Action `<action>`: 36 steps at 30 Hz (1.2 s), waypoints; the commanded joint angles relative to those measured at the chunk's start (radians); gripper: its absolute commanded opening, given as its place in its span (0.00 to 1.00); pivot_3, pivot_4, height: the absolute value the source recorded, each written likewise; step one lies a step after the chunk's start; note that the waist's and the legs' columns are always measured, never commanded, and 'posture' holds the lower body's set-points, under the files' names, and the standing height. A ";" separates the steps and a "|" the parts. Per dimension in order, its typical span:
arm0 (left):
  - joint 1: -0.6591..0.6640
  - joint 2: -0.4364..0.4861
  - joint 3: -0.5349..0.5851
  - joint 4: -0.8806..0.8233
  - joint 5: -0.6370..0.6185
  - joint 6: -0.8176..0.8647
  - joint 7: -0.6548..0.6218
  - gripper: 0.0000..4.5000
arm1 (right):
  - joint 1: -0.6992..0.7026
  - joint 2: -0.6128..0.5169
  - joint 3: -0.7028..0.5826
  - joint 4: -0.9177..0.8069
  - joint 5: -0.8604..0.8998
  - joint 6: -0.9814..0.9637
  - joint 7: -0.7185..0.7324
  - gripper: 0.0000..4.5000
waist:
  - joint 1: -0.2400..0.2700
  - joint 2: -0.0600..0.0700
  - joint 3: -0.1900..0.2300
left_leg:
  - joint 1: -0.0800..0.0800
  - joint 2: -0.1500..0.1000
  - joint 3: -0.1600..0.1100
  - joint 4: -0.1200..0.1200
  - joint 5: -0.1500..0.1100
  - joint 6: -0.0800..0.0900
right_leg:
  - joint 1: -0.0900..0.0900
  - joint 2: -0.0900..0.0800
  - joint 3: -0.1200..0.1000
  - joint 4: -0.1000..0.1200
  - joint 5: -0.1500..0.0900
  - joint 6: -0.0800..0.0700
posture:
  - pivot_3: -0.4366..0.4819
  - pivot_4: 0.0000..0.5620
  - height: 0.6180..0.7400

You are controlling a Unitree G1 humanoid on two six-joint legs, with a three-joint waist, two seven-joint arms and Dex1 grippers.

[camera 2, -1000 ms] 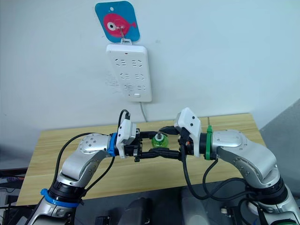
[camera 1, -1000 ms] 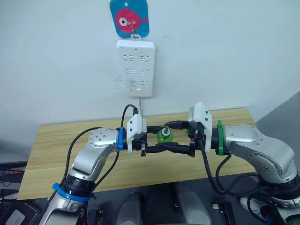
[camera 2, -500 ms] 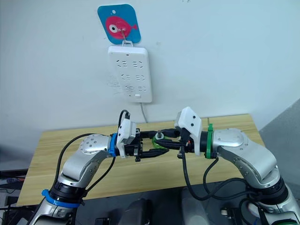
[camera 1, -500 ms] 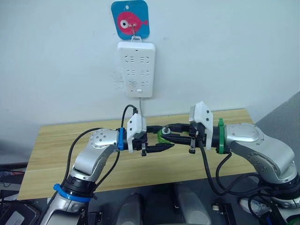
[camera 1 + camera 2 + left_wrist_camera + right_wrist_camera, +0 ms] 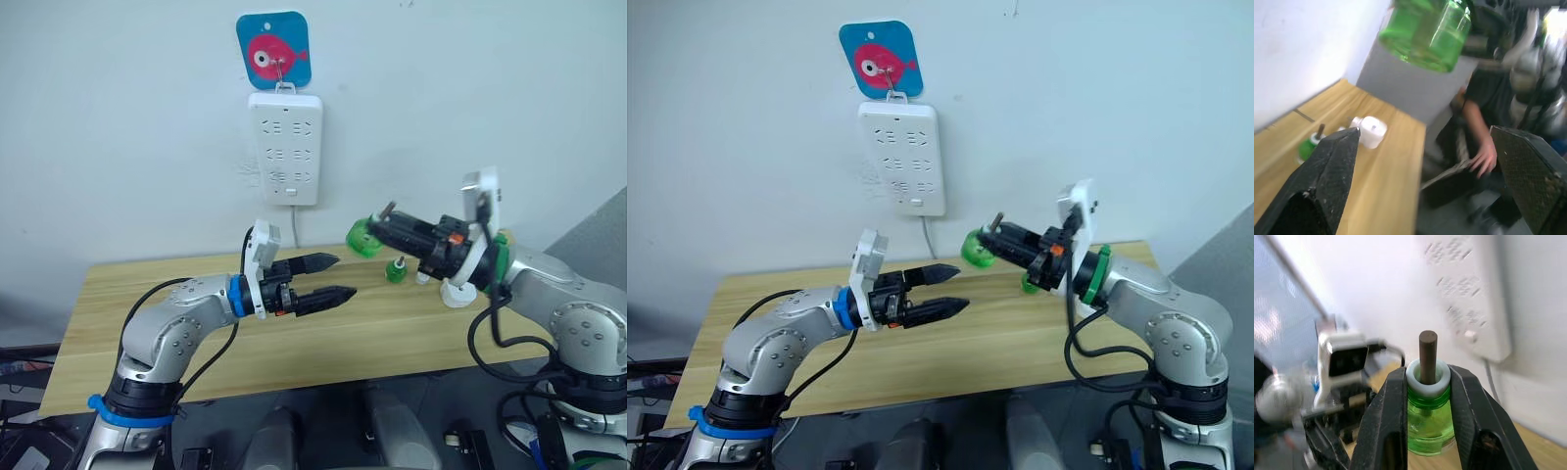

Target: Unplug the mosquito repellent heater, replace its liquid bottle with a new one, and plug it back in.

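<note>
The right tool point(image 5: 991, 245) is raised above the wooden bench point(image 5: 196, 323), its two black fingers point(image 5: 1386, 431) pinching a green bottle point(image 5: 361, 236) at the neck — a dark wick stands up out of the white collar between the fingertips, and the green body hangs clear of the bench. The left tool point(image 5: 328, 277) is held out over the bench, well apart from the right one, its fingers spread with nothing between them. On the bench, beneath the right arm, a second small green bottle point(image 5: 395, 270) with a dark wick stands upright, and just beside it sits the white mosquito repellent heater point(image 5: 456, 292), unplugged and resting on the wood near the bench's far right part. On the wall behind, the white power strip point(image 5: 285, 147) hangs below a blue card with a pink fish point(image 5: 273, 51), its cord running down toward the bench — none of its sockets is occupied. In the left wrist view a person's hand point(image 5: 1483, 156) shows beyond the bench edge.
</note>
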 commanded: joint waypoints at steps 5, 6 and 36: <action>-0.071 -0.073 0.132 -0.006 -0.391 0.148 0.293 1.00 | 0.061 0.060 -0.053 -0.011 0.466 -0.135 -0.380 0.18 | 0.001 0.001 -0.010 | 0.000 0.000 0.000 0.000 0.000 0.000 | 0.000 0.000 0.000 0.001 0.000 0.000 | 0.32 0.26 0.92; -0.081 -0.093 0.138 0.000 -0.418 0.140 0.332 1.00 | 0.068 0.069 -0.045 -0.016 0.516 -0.167 -0.425 0.18 | 0.001 0.000 -0.012 | 0.000 0.000 0.001 0.000 0.000 0.000 | 0.000 0.000 0.001 0.001 0.000 0.000 | 0.32 0.26 0.92; -0.212 -0.282 0.053 0.101 -0.736 0.035 0.665 1.00 | 0.106 0.047 0.127 -0.107 0.708 -0.441 -0.617 0.18 | 0.001 0.002 -0.035 | 0.001 0.000 0.003 0.000 0.000 0.000 | 0.000 0.009 0.005 -0.001 0.000 0.000 | 0.30 0.24 0.92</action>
